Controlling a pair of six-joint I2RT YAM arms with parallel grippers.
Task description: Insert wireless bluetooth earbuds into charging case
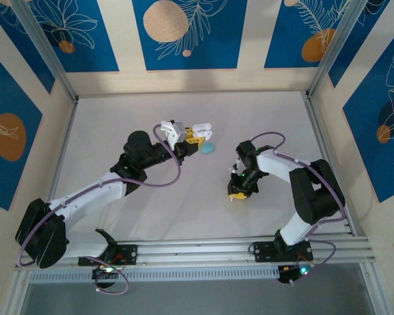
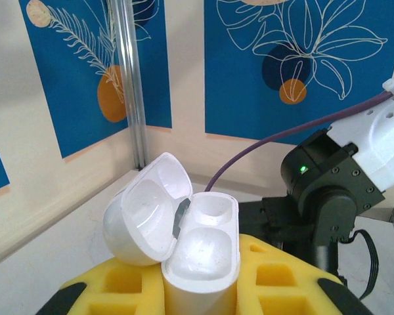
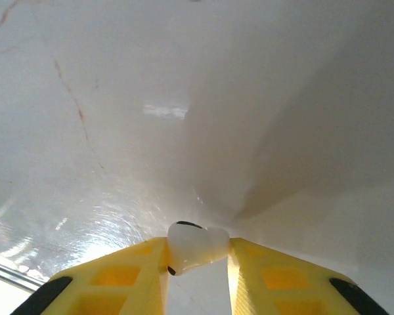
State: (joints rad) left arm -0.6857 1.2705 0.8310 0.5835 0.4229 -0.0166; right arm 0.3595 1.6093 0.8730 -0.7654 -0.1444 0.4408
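Top view: left jaws are clamped on the open white charging case (image 1: 200, 129), out mid-bench (image 1: 118, 118). A light-blue oval thing (image 1: 209, 148) lies just beside the case, and the right jaws sit well off to the case's right. Left wrist: case pinched low down, lid flipped open. Right wrist: right jaws are pinching a white earbud (image 3: 194, 246) over the bench.

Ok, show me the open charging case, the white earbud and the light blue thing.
charging case (image 2: 200, 252): left wrist view, base's near well.
white earbud (image 3: 194, 246): right wrist view, rounded body.
light blue thing (image 1: 208, 148): top external view, its middle.
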